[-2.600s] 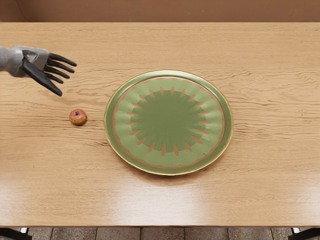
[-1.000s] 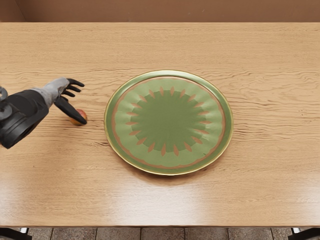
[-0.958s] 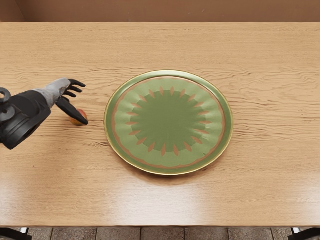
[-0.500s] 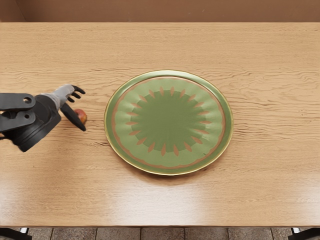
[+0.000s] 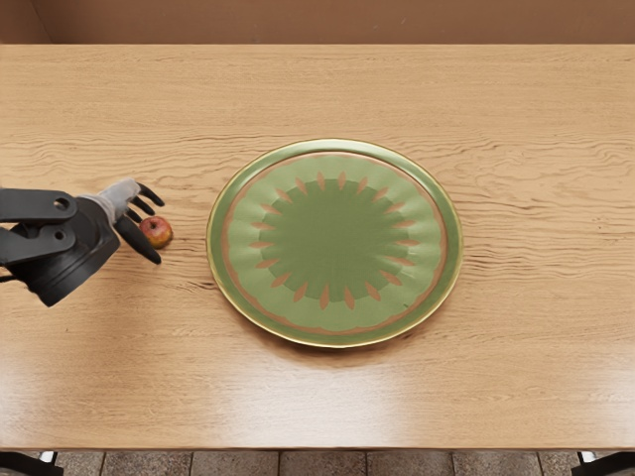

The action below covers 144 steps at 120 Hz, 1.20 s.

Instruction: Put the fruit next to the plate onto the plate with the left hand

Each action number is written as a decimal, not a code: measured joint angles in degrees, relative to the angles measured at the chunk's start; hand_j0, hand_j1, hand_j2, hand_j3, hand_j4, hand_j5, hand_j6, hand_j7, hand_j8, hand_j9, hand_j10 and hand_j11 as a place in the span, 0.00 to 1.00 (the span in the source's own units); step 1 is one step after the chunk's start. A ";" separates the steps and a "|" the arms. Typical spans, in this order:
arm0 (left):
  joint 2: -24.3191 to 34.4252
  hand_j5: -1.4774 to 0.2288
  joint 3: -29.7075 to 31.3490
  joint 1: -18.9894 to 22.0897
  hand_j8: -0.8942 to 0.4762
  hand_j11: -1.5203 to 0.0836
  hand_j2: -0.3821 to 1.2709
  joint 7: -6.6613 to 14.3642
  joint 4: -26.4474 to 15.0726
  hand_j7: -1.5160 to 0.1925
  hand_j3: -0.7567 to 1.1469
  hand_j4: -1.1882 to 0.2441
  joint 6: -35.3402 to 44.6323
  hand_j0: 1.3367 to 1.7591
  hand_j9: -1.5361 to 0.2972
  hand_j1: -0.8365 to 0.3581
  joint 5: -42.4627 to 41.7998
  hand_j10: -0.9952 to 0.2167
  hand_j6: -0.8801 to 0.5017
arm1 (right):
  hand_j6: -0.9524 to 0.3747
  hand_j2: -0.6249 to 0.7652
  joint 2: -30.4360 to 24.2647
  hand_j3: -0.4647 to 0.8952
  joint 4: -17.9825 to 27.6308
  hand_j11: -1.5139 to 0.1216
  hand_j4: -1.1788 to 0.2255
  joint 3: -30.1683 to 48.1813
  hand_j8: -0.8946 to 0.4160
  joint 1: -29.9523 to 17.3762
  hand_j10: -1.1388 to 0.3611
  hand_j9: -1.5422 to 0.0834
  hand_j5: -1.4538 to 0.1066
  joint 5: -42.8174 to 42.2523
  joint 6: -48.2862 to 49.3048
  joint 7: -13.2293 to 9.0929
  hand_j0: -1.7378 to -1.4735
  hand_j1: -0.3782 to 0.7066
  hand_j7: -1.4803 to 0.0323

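The fruit (image 5: 156,231) lies on the worktop (image 5: 317,89) just left of the plate (image 5: 334,242), not yet on it. The left hand (image 5: 127,208), farther left, has its fingers (image 5: 139,243) spread beside the fruit, apparently ready to close around it.

The green plate (image 5: 333,243) has a gold rim and orange starburst petals; the fruit (image 5: 156,231) is red-orange.

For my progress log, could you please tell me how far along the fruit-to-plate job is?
Done: only the approach; the left hand sits beside the fruit, fingers spread. In hand: the grasp, not yet closed. Left: lifting the fruit from the table and setting it on the plate.
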 joint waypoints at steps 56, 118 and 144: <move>-4.86 0.54 0.17 0.68 0.34 0.60 0.28 0.00 7.19 0.56 0.40 0.53 -0.09 0.76 0.53 0.56 0.02 0.46 0.32 | 0.69 0.44 0.00 0.34 0.00 0.90 0.81 0.00 0.65 0.00 0.73 0.92 0.90 0.00 0.00 0.02 0.30 0.07 0.95; -10.43 0.55 0.22 4.31 0.35 0.61 0.28 0.01 13.97 0.58 0.40 0.54 -0.25 0.76 0.52 0.58 0.21 0.48 0.34 | 0.69 0.44 0.00 0.34 0.00 0.90 0.81 -0.02 0.65 0.00 0.73 0.92 0.90 0.00 0.00 0.02 0.30 0.07 0.95; -10.48 0.55 0.19 4.92 0.33 0.62 0.29 -0.05 15.85 0.58 0.40 0.54 -0.37 0.76 0.56 0.58 0.68 0.48 0.34 | 0.69 0.44 0.00 0.34 0.00 0.90 0.81 -0.01 0.65 0.00 0.73 0.92 0.90 0.00 0.00 0.02 0.30 0.07 0.95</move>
